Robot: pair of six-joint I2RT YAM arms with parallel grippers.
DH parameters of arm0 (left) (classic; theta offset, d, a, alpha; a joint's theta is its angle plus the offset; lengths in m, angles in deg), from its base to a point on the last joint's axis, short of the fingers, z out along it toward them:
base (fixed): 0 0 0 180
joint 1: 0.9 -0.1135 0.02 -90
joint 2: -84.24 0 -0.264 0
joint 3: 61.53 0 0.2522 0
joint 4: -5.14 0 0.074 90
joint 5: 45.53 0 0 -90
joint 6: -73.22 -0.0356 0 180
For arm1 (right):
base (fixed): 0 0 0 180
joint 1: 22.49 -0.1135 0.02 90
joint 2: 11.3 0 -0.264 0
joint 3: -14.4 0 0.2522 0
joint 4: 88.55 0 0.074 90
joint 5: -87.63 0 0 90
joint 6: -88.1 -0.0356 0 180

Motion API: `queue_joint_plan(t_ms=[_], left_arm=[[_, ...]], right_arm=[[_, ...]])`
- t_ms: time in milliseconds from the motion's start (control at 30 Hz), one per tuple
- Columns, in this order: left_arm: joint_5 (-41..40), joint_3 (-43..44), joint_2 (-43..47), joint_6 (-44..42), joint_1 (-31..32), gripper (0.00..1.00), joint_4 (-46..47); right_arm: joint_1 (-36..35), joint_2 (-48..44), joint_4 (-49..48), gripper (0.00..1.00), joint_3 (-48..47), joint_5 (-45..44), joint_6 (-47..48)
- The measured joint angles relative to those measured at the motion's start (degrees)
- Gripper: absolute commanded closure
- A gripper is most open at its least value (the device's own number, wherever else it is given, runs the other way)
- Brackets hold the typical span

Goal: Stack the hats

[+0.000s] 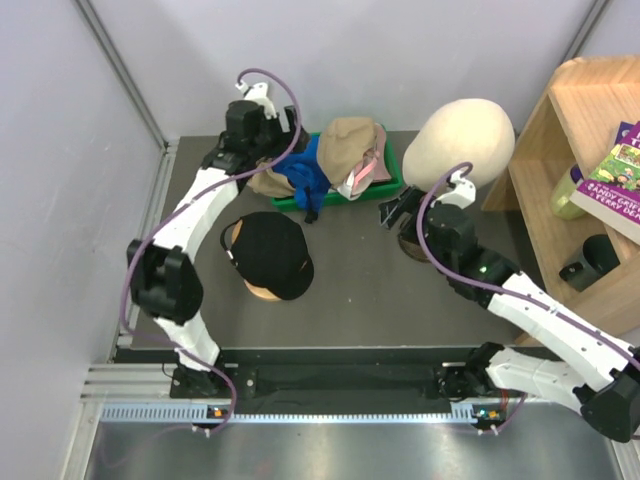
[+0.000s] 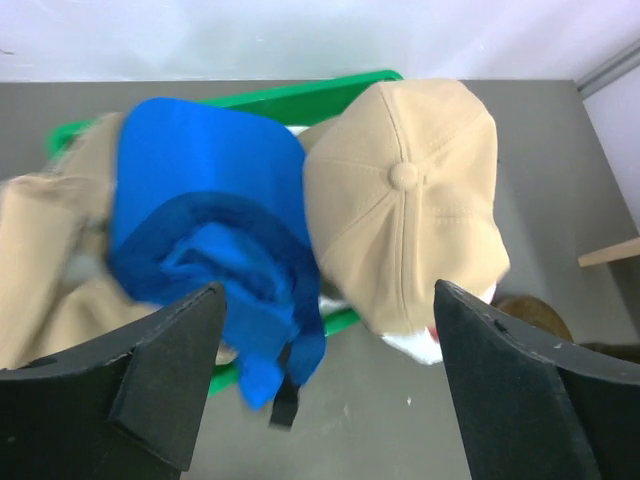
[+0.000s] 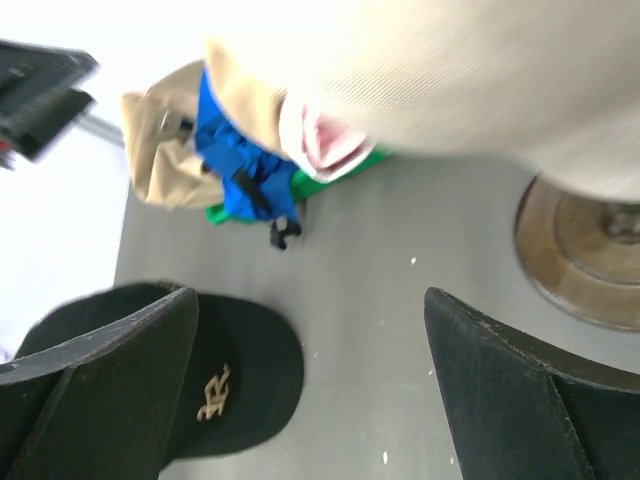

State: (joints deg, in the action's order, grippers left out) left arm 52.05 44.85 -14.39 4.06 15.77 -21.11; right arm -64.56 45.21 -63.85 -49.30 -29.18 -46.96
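The caps not yet stacked are heaped in a green tray (image 2: 300, 98) at the far side of the bench (image 1: 380, 290), and the left pincer (image 2: 328, 300) is held directly over that heap, spread wide with nothing between its fingers. A blue cap (image 2: 200, 190) is seen toward its left finger and a tan cap (image 2: 410, 190) toward its right; the tan cap's long axis is judged to run crosswise to the closing line. The black cap (image 1: 270, 250) is set apart, nearer the bases. The right pincer (image 3: 310, 300), also spread and empty, is placed beside the foam head (image 1: 460, 140), so the left arm is judged the nearer to the heap.
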Motion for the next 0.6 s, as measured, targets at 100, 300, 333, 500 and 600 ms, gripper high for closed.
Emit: queue_joint_plan(t_ms=[100, 300, 333, 500, 600], left_arm=[[1.64, 3.08, -6.01, 0.48, 0.66, 0.19, 1.51], [4.87, 7.52, -14.21, 3.32, 1.49, 0.23, 3.65], [5.31, 8.52, -15.41, 3.85, 1.60, 0.23, 4.28], [6.95, 11.74, -18.88, 6.25, 2.23, 0.37, 6.40], [7.61, 12.55, -20.06, 7.41, 2.49, 0.49, 7.67]], right_arm=[[3.17, 0.04, 0.02, 0.06, -0.02, 1.05, -0.22], [7.04, 1.18, -0.04, 0.06, -0.50, 3.26, -0.68], [7.30, 1.38, -0.02, 0.06, -0.66, 3.54, -0.76], [8.70, 2.93, -0.13, 0.06, -1.57, 4.70, -1.14], [9.35, 4.42, -0.42, 0.06, -2.40, 5.70, -1.20]])
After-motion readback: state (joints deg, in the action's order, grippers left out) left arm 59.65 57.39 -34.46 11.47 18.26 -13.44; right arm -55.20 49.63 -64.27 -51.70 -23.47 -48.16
